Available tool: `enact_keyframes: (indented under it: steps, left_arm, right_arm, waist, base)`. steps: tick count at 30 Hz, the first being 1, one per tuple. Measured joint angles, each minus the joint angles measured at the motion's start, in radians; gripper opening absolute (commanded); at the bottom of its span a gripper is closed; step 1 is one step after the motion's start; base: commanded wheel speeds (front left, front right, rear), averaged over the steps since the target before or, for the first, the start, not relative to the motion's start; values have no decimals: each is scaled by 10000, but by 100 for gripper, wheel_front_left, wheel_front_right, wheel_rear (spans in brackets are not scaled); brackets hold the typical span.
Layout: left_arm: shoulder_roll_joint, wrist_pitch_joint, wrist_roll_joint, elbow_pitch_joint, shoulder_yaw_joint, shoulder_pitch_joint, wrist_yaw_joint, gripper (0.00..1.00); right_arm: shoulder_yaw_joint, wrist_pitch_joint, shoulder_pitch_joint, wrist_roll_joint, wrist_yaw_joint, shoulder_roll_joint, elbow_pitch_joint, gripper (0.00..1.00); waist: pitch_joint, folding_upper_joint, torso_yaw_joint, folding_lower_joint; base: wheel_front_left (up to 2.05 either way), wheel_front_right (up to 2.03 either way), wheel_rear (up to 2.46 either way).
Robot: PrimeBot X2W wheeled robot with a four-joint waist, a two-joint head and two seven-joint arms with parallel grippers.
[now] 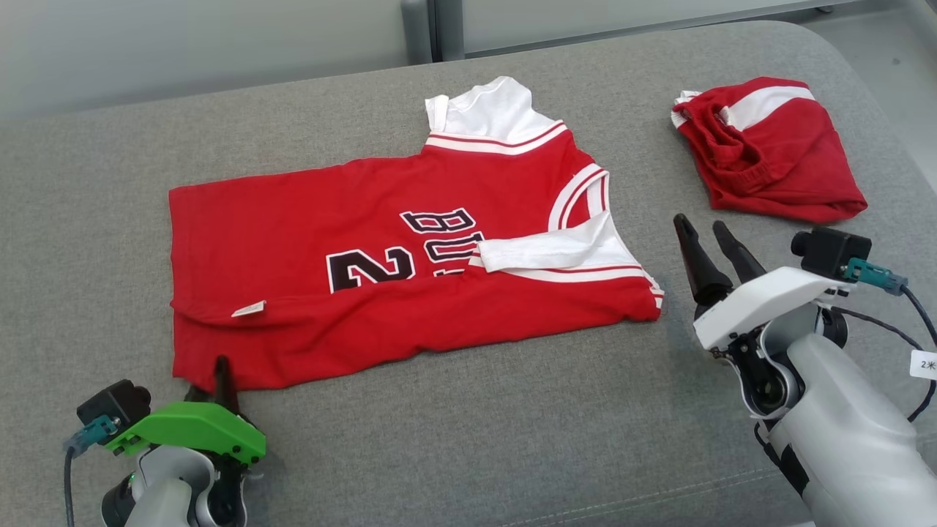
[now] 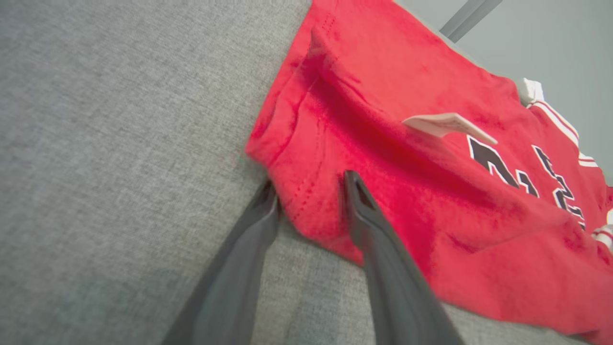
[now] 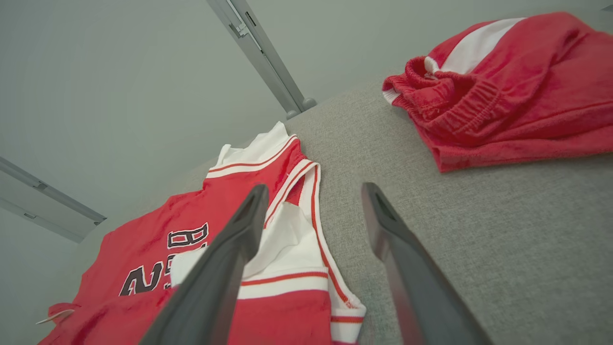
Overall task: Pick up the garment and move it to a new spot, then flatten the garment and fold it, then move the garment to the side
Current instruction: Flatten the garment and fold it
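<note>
**While a red jersey [image 1: 410,241] lies on a grey cushion [image 1: 468,439], the left gripper [image 1: 210,384] straddles its corner**

Where the head camera looks down, the jersey is spread across the middle of the cushion. It lies sideways, with its hem toward the robot's left and its shoulder end toward the right. It is sleeveless and red with white trim. Black letters and numerals edged in white run across the chest, partly covered by a white flap of the armhole turned over onto them. A crease runs along the near long side, and a small white label [image 1: 249,309] sticks out near the left end of that crease.

The left gripper, under a green housing, sits at the jersey's near left corner. In the left wrist view its two dark fingers stand apart, unclenched. One tip is on the cushion, touching the hem edge, and the other lies over the red cloth just inside the corner. The cloth between them is flat, neither pinched nor lifted.

The right gripper [image 1: 701,225], under a white housing, is to the right of the jersey, near its shoulder end but apart from it. Its fingers are spread wide and hold nothing. In the right wrist view, grey cushion shows between them, and it is unclear whether the tips touch it.

A pair of red shorts [image 1: 776,154], with a white stripe and an elastic waistband, lies bunched at the cushion's far right, well apart from the jersey. A pale wall [image 1: 183,44] stands behind the cushion.
</note>
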Motion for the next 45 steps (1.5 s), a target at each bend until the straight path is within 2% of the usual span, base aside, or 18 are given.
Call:
enact_keyframes:
  steps: [11,23,24,25,26,27,28,36,45]
  left_arm:
    - [-94,-424,0,-395,-134,-140,-115,0]
    - [-161,-518,-2,-660,-499,-139,-211,0]
    - [-165,-520,-2,-665,-500,-138,-211,0]
    - [-165,-520,-2,-677,-506,-138,-211,0]
    - [-165,-522,-2,-685,-512,-138,-211,0]
    - [-167,-556,-2,-690,-520,-138,-211,0]
    - [-167,-598,0,-698,-535,-138,-211,0]
    - [-169,-675,0,-913,-573,-129,-215,0]
    - [-178,-729,-92,-1375,-311,433,-303,0]
  right_arm:
    - [188,15,960,194,54,184,523,100]
    - [347,196,891,280,54,362,1078,100]
    - [368,197,833,280,54,387,1114,56]
    - [395,209,762,278,54,408,1147,56]
    - [418,240,695,278,54,431,1174,40]
    - [437,286,639,278,54,456,1204,15]
    - [454,286,597,276,54,476,1239,0]
    - [403,167,487,341,56,512,1149,0]
    - [376,10,998,980,56,514,301,0]
  waist:
    - [82,0,331,0]
    - [332,0,759,0]
    - [345,0,778,0]
    - [351,0,791,0]
    - [355,0,799,0]
    - [357,0,806,0]
    - [358,0,810,0]
    - [293,0,829,0]
    - [-130,0,753,0]
  base:
    - [0,0,0]
    - [0,0,0]
    - [0,0,0]
    - [0,0,0]
    - [0,0,0]
    - [0,0,0]
    - [0,0,0]
    - [0,0,0]
    - [0,0,0]
